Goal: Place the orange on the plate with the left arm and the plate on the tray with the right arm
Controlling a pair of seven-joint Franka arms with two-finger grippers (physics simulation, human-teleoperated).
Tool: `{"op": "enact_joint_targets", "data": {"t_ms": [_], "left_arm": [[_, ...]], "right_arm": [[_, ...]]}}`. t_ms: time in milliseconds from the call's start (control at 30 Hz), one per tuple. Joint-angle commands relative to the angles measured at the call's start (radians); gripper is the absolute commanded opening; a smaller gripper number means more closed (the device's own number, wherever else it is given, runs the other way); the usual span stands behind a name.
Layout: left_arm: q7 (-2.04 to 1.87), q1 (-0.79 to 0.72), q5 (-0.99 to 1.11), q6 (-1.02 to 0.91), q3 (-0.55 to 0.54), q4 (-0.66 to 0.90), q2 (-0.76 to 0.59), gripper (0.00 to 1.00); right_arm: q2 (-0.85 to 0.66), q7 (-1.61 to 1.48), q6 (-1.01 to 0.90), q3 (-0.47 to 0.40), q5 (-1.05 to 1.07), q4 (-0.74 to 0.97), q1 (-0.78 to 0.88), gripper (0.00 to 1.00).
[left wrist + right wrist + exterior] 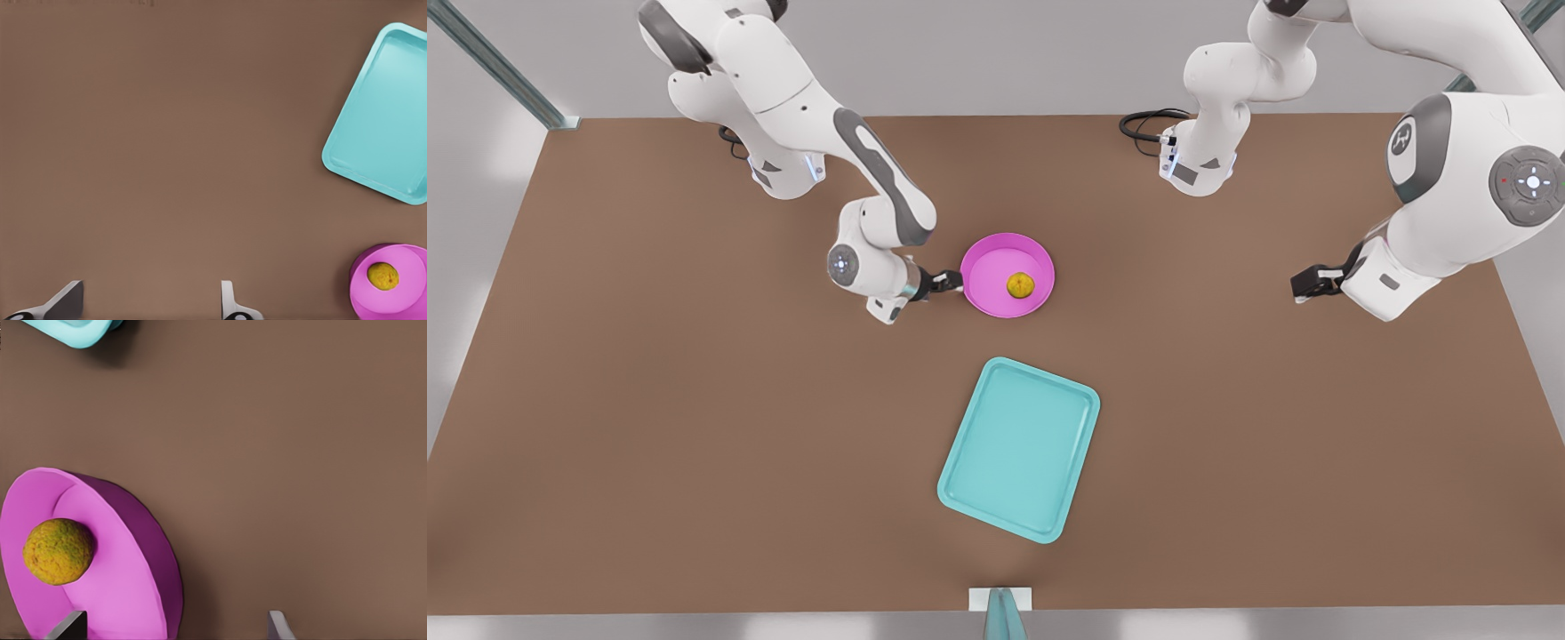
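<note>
The pink plate (987, 265) lies mid-table with the orange (1021, 284) resting in it. My right gripper (951, 283) is at the plate's rim on the front view's left. In the right wrist view its open fingers (72, 628) straddle the rim of the plate (127, 587), one inside and one outside, close to the orange (59, 551). My left gripper (1302, 286) hovers open and empty over bare table at the front view's right, well away from the plate (408, 297), the orange (383, 276) and the tray (387, 113).
The teal tray (1018, 449) lies empty nearer the front edge, just below the plate in the front view, with a gap of brown table (694, 400) between them. Both arm bases stand along the far edge. A small white bracket (1000, 600) sits at the front edge.
</note>
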Motion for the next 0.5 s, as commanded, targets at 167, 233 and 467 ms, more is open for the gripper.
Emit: {"op": "enact_joint_targets", "data": {"t_ms": [167, 233, 467], "left_arm": [[0.063, 0.001, -0.001, 0.006, 0.001, 0.000, 0.004, 1.00], [0.063, 0.001, 0.001, 0.003, 0.024, 0.000, 0.001, 1.00], [0.116, 0.001, -0.001, 0.000, 0.052, -0.003, 0.003, 1.00]], "right_arm": [[0.061, -0.314, -0.032, 0.011, 0.012, 0.050, 0.041, 1.00], [0.105, -0.314, -0.032, 0.013, 0.040, 0.084, 0.066, 1.00], [0.170, -0.310, -0.033, 0.022, 0.047, 0.125, 0.084, 1.00]]}}
